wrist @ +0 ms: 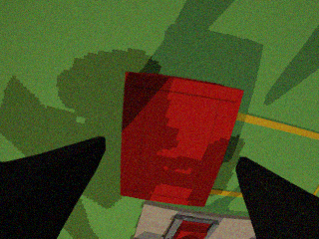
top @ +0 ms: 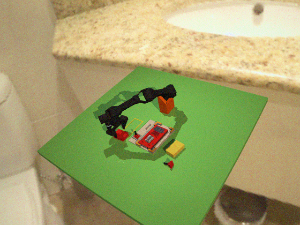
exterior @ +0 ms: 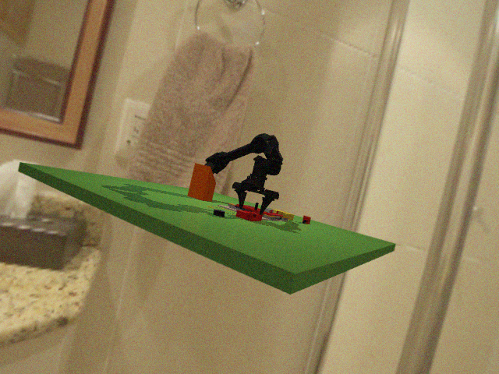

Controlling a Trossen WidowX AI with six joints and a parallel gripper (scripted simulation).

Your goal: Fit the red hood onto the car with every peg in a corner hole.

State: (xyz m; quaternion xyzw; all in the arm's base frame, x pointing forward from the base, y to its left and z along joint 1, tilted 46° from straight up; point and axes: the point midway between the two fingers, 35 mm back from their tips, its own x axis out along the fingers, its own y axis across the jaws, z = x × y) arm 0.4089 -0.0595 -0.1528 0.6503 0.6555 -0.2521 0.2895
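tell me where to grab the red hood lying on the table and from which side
Grip the hood across its two long side walls, coming straight down from above. It lies flat beside the jig, roof up, and the open gripper already straddles its narrow width, one finger either side.

Hood point(top: 121, 134) on table point(top: 218, 116), frame centre-left, just left of jig point(top: 138, 139) holding chassis point(top: 152, 138); gripper point(top: 116, 129) above hood.
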